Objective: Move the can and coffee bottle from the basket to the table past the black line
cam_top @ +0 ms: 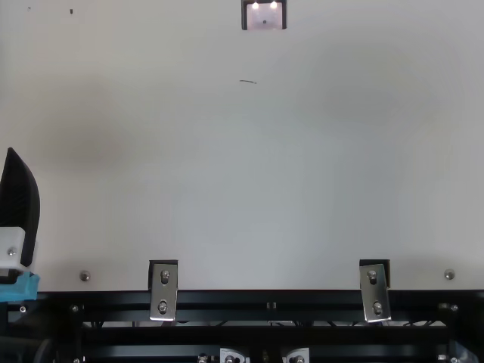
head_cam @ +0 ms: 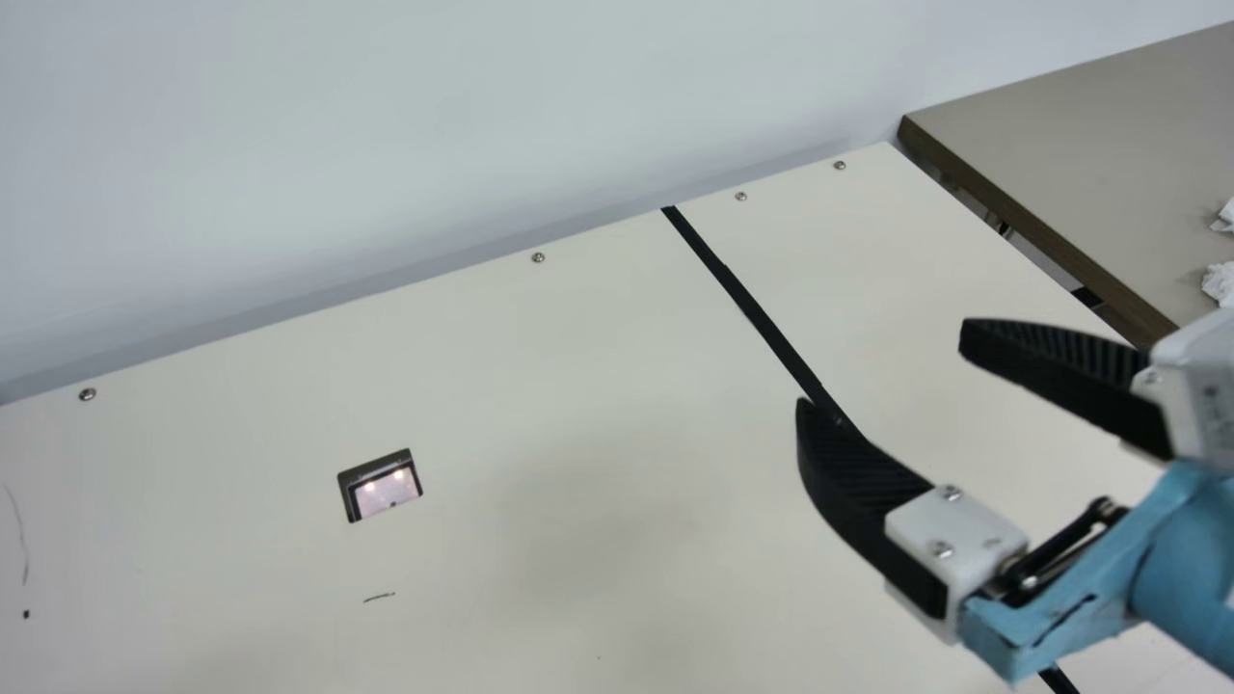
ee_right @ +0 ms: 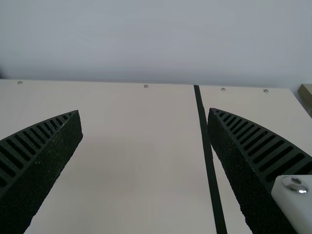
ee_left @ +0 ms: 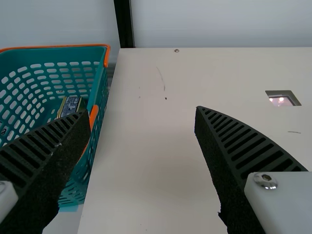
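Nearest thing first: the left gripper (ee_left: 144,112), with two black ribbed fingers, is spread wide with nothing between them. Over by the line, the right gripper (head_cam: 882,364), black fingers on white mounts, is wide open and empty too, hanging above the cream table (head_cam: 598,414).

Beside the table's edge, on the left arm's side, is the teal plastic basket (ee_left: 101,95) with slotted walls and orange trim. Inside, close to the wall nearest the table, there's a dark printed item with yellowish edges (ee_left: 71,105), partly hidden by a finger. Could be the can, could be the coffee bottle, honestly can't tell. There's another dark bit lower in the basket, too cut off to name. So at least one target looks to be in there, and the job seems barely started imo.

That spot worries me. Come down slightly off and a finger lands on the orange trim, or hooks a slot and drags the whole basket. Grab only the top edge and the item could twist out on the lift.

Then there's the black tape line (head_cam: 747,301), way over on the right arm's side, running toward the pale wall (head_cam: 386,145). Looks like a handover job to me. If the left arm sets a round thing down on its side midway, it may roll, and letting go too early on the right could leave it short of the line.
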